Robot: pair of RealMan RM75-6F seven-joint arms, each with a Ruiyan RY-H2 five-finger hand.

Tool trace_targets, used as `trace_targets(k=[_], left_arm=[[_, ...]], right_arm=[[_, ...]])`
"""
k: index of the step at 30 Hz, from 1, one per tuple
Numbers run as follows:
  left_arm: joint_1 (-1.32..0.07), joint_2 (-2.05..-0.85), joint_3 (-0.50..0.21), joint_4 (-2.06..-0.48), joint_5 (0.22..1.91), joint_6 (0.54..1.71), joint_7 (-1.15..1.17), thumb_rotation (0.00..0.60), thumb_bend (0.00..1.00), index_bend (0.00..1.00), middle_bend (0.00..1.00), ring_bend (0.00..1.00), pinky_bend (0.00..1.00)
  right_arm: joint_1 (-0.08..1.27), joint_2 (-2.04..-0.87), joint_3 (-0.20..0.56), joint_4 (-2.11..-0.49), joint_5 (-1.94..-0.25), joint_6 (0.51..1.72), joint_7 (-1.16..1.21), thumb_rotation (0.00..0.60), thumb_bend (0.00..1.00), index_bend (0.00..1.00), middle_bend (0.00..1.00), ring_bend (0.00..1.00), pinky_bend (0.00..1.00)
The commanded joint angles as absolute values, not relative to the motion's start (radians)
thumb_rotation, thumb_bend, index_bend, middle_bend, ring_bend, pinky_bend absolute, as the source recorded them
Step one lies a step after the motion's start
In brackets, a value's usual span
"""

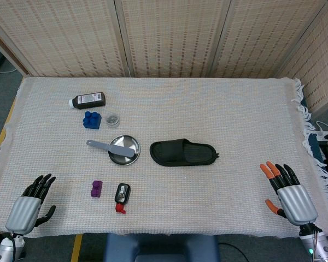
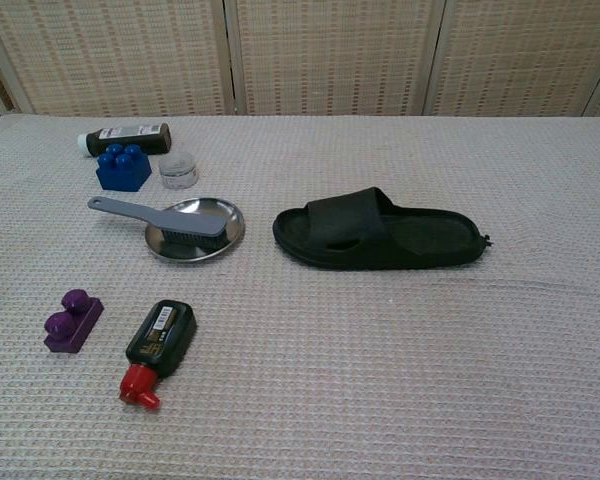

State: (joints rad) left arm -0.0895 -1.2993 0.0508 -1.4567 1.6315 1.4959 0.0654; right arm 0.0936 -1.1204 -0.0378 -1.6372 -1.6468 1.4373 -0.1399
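head view shows the left hand (image 1: pixel 28 204) and right hand (image 1: pixel 290 192) hovering over the near corners of the cloth-covered table (image 1: pixel 251 109), both empty with fingers spread. nearest the left hand sits a small purple building block (image 1: pixel 96 189), just left of a black red-capped bottle (image 1: pixel 122 195). the block looks light, stiff and smooth, best pinched across its flat sides.

On the cloth-covered table (image 2: pixel 400 380) we see a black slipper (image 2: pixel 380 232) lying to the right of a steel plate (image 2: pixel 198 232) with a grey brush (image 2: pixel 160 217) resting across it. Behind sit a blue block (image 2: pixel 122 167), a small jar (image 2: pixel 178 170) and a dark bottle (image 2: pixel 128 137). Nearer us lie a purple block (image 2: pixel 72 319) and a black red-capped bottle (image 2: pixel 157 345).
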Motion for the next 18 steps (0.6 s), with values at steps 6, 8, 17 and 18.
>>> trace_targets(k=[6, 8, 17, 18], left_arm=[[-0.137, -1.314, 0.025, -1.462, 1.631, 1.444, 0.104, 0.6, 0.36, 0.0, 0.0, 0.09, 0.35], [-0.182, -1.323, 0.003, -1.464, 1.642, 1.407, 0.118, 0.6, 0.37, 0.0, 0.0, 0.28, 0.57], [-0.441, -1.447, -0.146, -1.432, 1.568, 1.142, 0.211, 0.6, 0.38, 0.09, 0.13, 0.73, 0.99], [-0.461, -1.461, -0.156, -1.427, 1.552, 1.115, 0.227, 0.6, 0.38, 0.09, 0.13, 0.75, 1.0]], right_arm=[[0.107, -1.143, -0.032, -1.623, -1.645, 1.418, -0.156, 0.6, 0.17, 0.0, 0.0, 0.0, 0.0], [0.112, -1.151, -0.031, -1.618, -1.641, 1.408, -0.162, 0.6, 0.17, 0.0, 0.0, 0.0, 0.0], [0.123, -1.169, -0.016, -1.608, -1.605, 1.384, -0.18, 0.6, 0.17, 0.0, 0.0, 0.0, 0.0], [0.124, -1.17, -0.014, -1.607, -1.6, 1.382, -0.18, 0.6, 0.17, 0.0, 0.0, 0.0, 0.0]])
